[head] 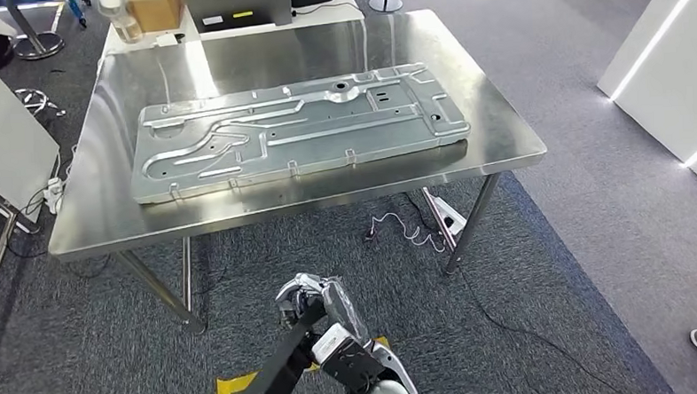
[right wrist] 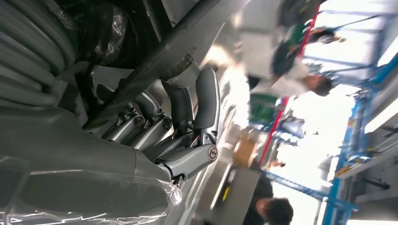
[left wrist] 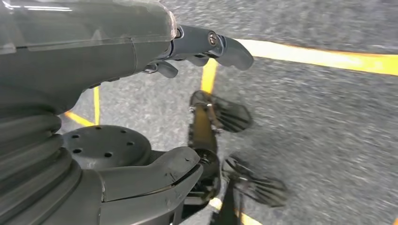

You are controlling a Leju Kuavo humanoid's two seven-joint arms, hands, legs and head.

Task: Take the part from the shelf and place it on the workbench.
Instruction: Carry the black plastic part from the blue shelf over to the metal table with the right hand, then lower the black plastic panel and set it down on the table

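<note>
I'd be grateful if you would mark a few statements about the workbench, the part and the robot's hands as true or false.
1. The metal part lies flat on the workbench. True.
2. The right hand rests on the part. False: it is low, in front of the workbench, over the carpet.
3. The left hand holds a part. False: it holds nothing, above grey floor with yellow tape.
4. A cardboard box stands beyond the workbench. True.
</note>
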